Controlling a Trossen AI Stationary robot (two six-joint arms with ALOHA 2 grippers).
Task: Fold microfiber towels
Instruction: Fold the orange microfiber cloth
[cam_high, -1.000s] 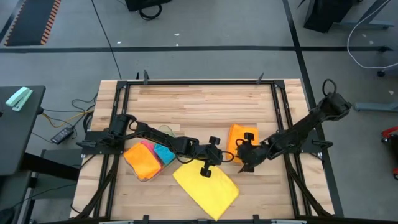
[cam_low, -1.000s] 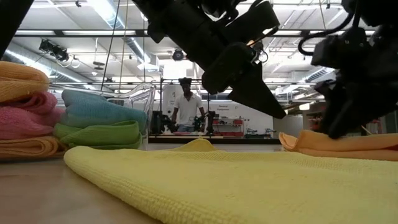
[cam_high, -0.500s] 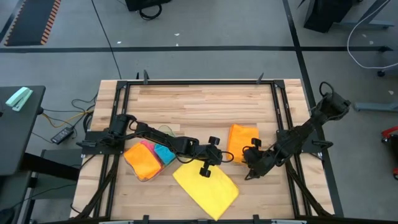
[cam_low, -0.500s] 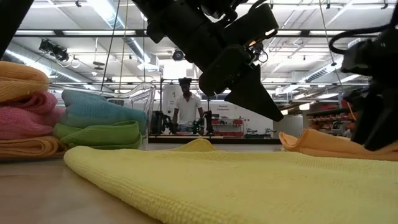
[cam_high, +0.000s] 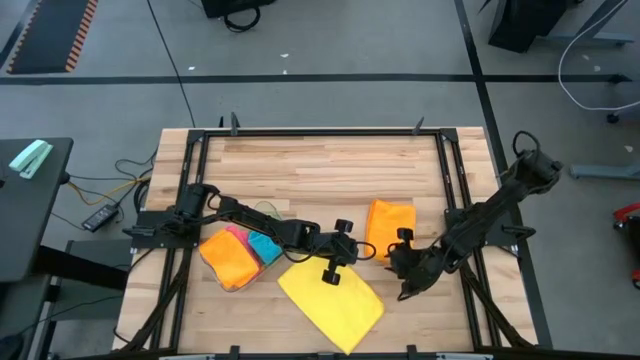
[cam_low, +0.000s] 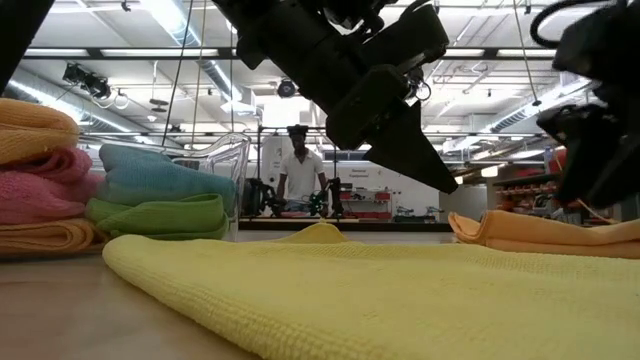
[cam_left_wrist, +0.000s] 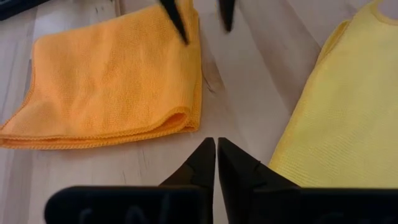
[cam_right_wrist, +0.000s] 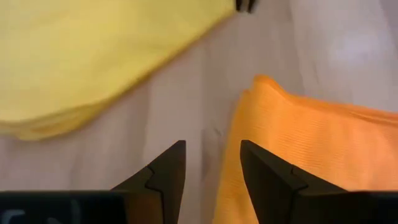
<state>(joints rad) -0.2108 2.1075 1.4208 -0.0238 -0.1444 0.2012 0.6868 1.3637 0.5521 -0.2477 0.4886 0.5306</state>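
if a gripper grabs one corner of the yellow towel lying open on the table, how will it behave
The yellow towel would probably drape limply: it lies flat, with a soft hump in the low view. Its textured weave likely grips the wooden table, so it should drag rather than slide freely.

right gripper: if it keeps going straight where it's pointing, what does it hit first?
Most likely the near edge of the folded orange towel: the open right gripper points at bare wood right beside it. Beyond lies the yellow towel. Depth is uncertain.
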